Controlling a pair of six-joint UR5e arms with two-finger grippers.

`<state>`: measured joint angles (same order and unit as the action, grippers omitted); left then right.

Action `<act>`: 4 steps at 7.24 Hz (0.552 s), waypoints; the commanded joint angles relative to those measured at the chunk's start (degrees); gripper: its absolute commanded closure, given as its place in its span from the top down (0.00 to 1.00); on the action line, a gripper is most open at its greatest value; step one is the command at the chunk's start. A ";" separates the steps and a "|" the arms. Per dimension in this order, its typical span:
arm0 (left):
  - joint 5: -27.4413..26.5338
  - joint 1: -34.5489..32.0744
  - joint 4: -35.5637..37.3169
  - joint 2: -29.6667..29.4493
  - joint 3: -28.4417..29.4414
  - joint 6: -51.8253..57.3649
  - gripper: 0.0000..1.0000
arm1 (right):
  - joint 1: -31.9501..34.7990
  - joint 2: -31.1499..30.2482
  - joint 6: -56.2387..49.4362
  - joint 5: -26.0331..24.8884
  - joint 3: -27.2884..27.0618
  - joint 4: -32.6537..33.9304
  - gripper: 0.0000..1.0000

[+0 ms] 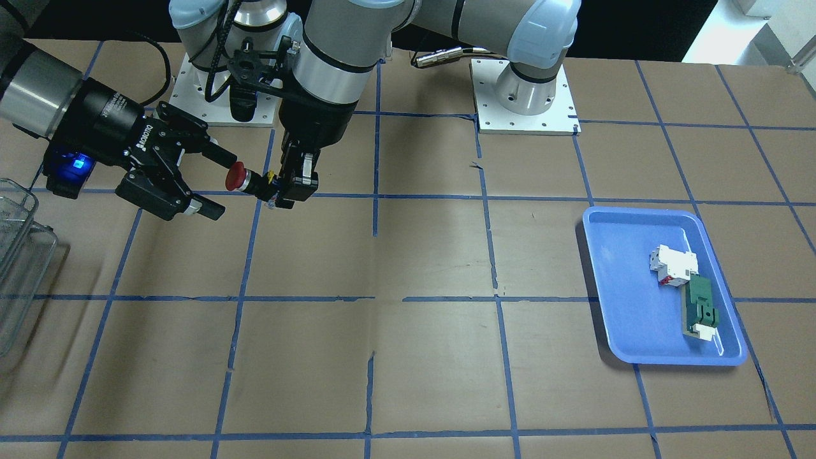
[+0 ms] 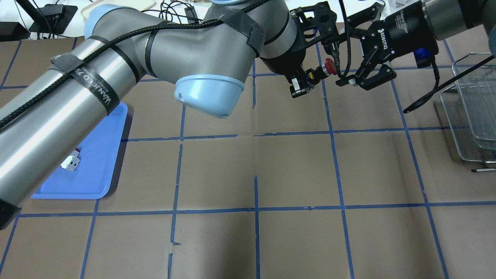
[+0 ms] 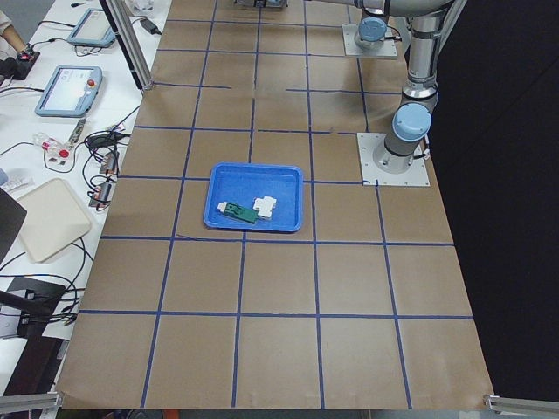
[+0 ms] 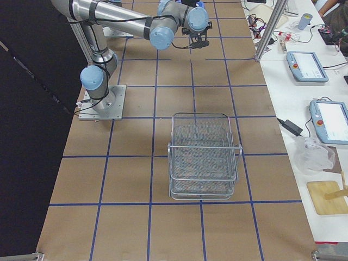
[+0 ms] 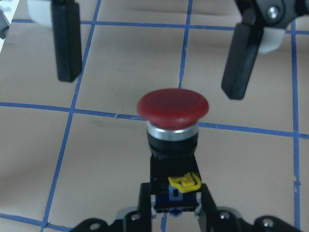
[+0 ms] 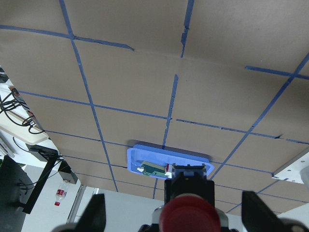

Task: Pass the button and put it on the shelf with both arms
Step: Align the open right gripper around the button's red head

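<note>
**Item:** button (image 5: pixel 172 121). Round red mushroom cap, with a bright metal collar under it. Black cylindrical body, with a yellow clip and a blue part at the rear.

**Location:** in the air above the table (image 1: pixel 433 357), axis tilted, cap end higher, well apart from the shelf (image 4: pixel 202 136).

**Left end effector** (image 1: pixel 292 185): clamped on the button's rear end.

**Right end effector** (image 1: pixel 220 183): spread wide, holding nothing. One finger stands on either side of the cap, neither touching it.

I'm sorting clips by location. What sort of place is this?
Probably a robotics lab or test cell: two robot arms bolted to a table gridded with blue tape, and control tablets with cables on a side bench.
</note>
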<state>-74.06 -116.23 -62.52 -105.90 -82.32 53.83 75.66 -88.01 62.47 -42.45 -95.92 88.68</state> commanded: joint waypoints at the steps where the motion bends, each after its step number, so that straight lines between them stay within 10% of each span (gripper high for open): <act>1: -0.03 -0.05 -0.49 0.17 -0.03 -0.04 0.00 | 1.16 0.12 0.11 0.00 -0.06 -0.09 1.00; 4: -0.12 -0.14 -0.50 0.34 0.06 -0.13 0.00 | 1.16 0.12 0.11 0.09 -0.06 -0.79 1.00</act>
<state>-74.13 -116.33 -63.01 -105.63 -82.34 53.75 76.79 -87.95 62.58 -42.39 -95.97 88.05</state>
